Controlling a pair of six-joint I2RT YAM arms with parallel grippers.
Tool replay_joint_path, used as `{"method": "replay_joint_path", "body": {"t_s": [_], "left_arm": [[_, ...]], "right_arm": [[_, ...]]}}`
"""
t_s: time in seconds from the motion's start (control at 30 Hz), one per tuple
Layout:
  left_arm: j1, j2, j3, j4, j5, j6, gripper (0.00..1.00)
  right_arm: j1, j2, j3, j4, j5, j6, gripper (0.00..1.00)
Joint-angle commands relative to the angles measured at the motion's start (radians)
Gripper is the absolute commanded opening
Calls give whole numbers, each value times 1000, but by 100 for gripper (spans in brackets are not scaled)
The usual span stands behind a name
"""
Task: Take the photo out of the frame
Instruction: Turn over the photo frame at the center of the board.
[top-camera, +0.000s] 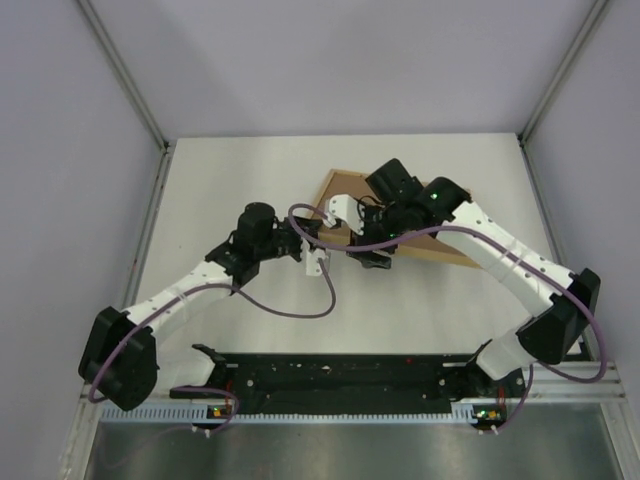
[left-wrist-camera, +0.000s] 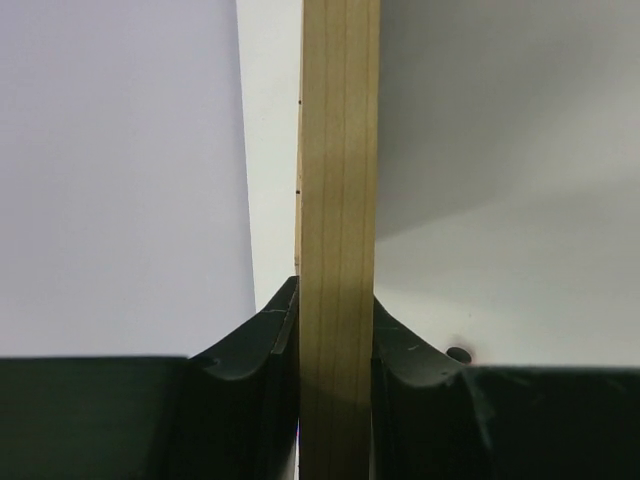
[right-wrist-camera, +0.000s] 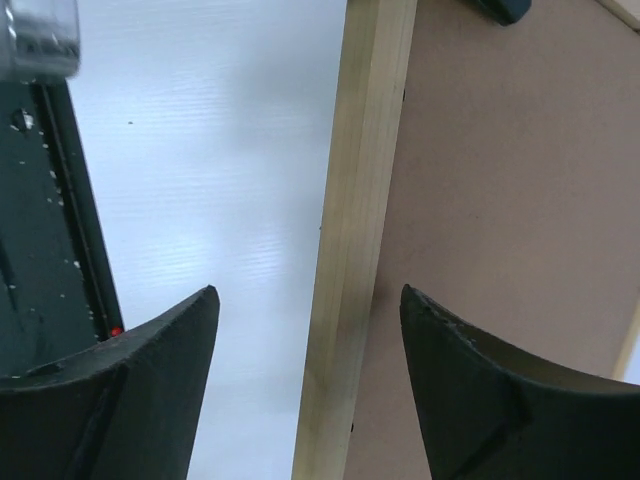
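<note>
The left hand (left-wrist-camera: 335, 300) pinches the rim of the light-wood frame (left-wrist-camera: 340, 150), at the far part of the desk (top-camera: 230, 180). The right hand (right-wrist-camera: 308, 292) straddles the same rim, jaws wide. The brown backing board (right-wrist-camera: 500, 200) sits in place. The photo is hidden, apparently not yet removed.

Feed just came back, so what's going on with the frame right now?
The left gripper is shut on the pale wooden rim of the frame. The right gripper is open, its fingers either side of that same rim without touching it. The brown backing board is still in place, and the photo shows in no view, so it looks not yet removed.
</note>
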Motion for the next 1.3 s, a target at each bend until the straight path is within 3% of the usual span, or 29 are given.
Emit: {"method": "replay_joint_path", "body": {"t_s": [0.0,0.2,0.43,0.6,0.73,0.93,1.13,1.27], "left_arm": [[9,-34,93,-220,-12,-323,0],[8,-43,160,-309,2,-375,0],[8,-34,228,-385,9,-389,0],[9,-31,286,-458,12,-392,0],[9,-26,344,-524,23,-394,0],[9,0,406,-589,23,-378,0],[8,37,458,-632,25,-377,0],[8,63,503,-658,34,-390,0]], "right_arm": [[-29,-116,40,57,89,-97,74],[-182,-289,102,109,22,-235,85],[-355,-425,16,85,-26,-420,90],[-519,-445,-32,14,-222,-537,91],[-625,-423,-43,-72,-284,-667,92],[-872,-387,-82,-178,-472,-865,93],[-866,-360,-107,-289,-567,-971,95],[-696,-405,-142,-177,-421,-841,94]]}}
